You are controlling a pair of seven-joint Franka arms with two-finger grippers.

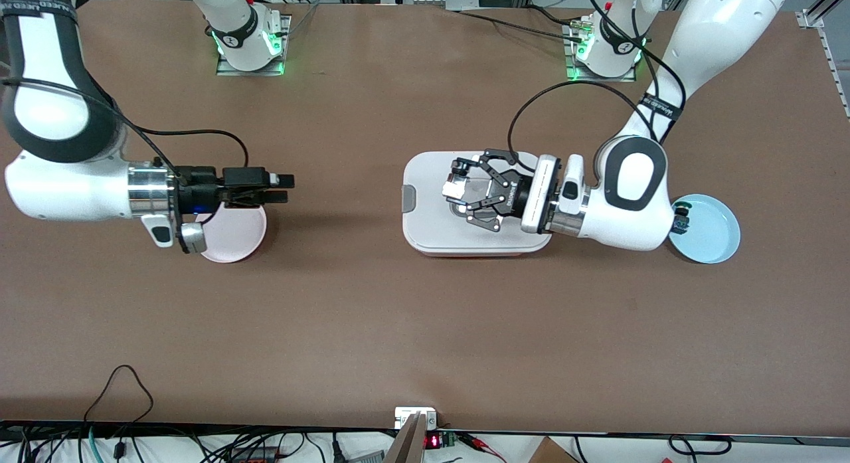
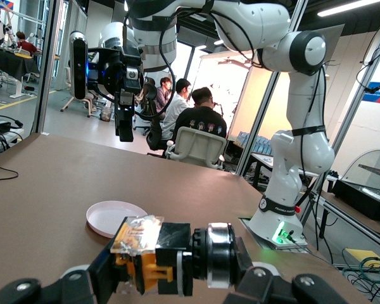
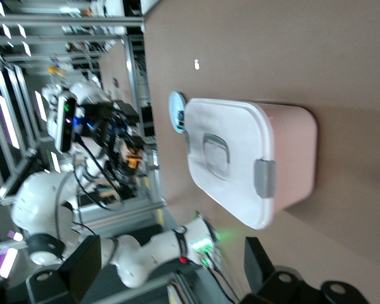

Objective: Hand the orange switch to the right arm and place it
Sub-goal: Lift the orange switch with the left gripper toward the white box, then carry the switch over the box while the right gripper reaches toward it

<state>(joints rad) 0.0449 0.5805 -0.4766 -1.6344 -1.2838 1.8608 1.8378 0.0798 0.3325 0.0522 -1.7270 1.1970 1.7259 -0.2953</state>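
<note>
Left pincer [image 1: 458,189] pinches the orange switch [image 2: 144,253] over the lidded box [image 1: 425,237]; right pincer [image 1: 282,187], wide open, waits over the tabletop [image 1: 345,317], pointing toward it.

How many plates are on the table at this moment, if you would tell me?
2. The pink plate lies toward the right arm's end, partly under the right gripper. The light blue plate lies toward the left arm's end, partly hidden by that arm, with a small switch on it.

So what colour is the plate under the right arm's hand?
Pale pink plate, clearest in the front view.
</note>
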